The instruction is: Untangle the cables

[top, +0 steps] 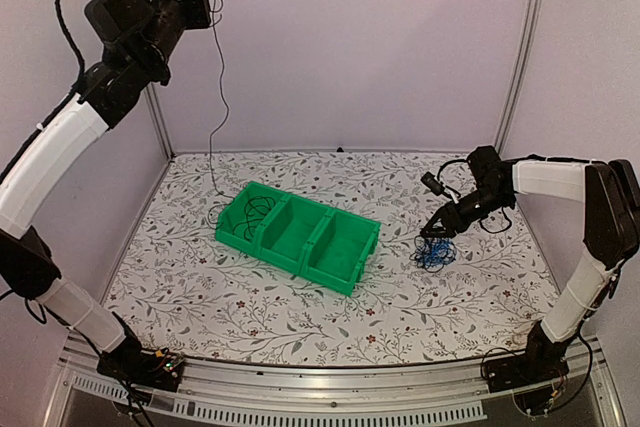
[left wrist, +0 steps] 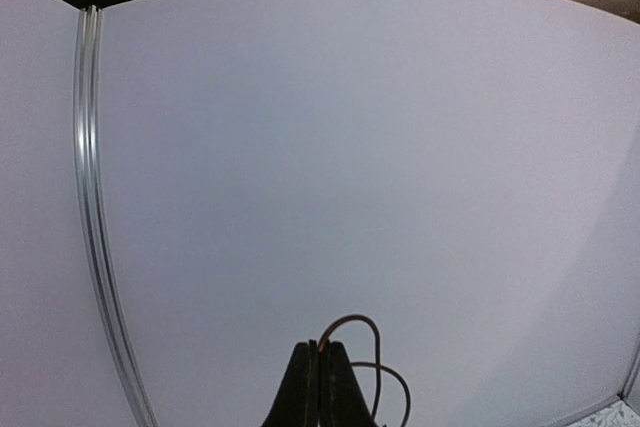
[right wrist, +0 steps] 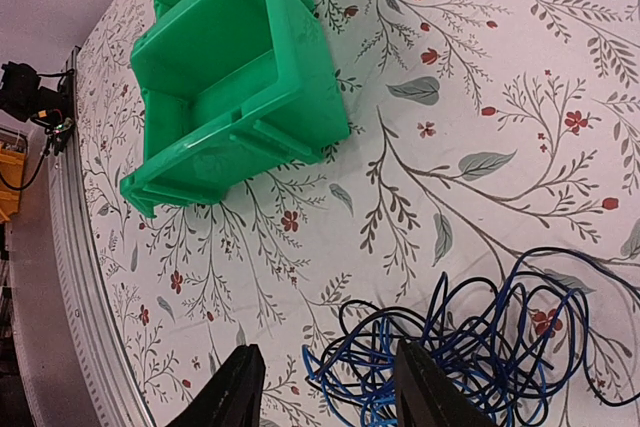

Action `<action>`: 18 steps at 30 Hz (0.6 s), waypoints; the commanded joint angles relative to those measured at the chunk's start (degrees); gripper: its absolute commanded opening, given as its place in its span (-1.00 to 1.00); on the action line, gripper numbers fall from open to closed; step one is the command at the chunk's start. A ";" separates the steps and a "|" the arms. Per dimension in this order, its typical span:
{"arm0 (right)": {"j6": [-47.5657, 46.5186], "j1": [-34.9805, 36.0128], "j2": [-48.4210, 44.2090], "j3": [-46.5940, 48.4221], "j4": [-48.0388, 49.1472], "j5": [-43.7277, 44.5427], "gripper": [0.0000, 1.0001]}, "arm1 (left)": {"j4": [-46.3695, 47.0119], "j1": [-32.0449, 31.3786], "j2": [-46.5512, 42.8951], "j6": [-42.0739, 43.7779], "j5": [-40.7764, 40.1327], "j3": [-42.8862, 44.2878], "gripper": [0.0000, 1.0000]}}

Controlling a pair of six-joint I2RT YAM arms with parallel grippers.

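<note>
Left jaws pinch one black cable high up; right jaws stand parted over the tangle.
The left gripper, raised at 11 o'clock in the top view, is closed tight on a thin black cable, which hangs down into the left compartment of the green three-part bin and coils there. The right gripper is half spread, low over the blue and black cable tangle; whether it grips any strand cannot be told. That tangle lies on the floral table cover, at 3 o'clock from the bin and apart from it.
</note>
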 commanded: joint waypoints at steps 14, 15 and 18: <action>-0.54 0.18 0.78 -0.18 0.09 1.40 -0.03 | -0.08 2.89 -0.13 -5.17 3.51 -0.78 -1.00; -0.54 0.23 0.79 -0.18 0.07 1.47 -0.03 | -0.08 2.97 0.05 -5.23 3.75 -0.41 -1.00; -0.61 0.23 0.87 -0.33 0.24 1.60 -0.03 | -0.36 3.02 0.53 -5.69 4.71 0.16 -1.00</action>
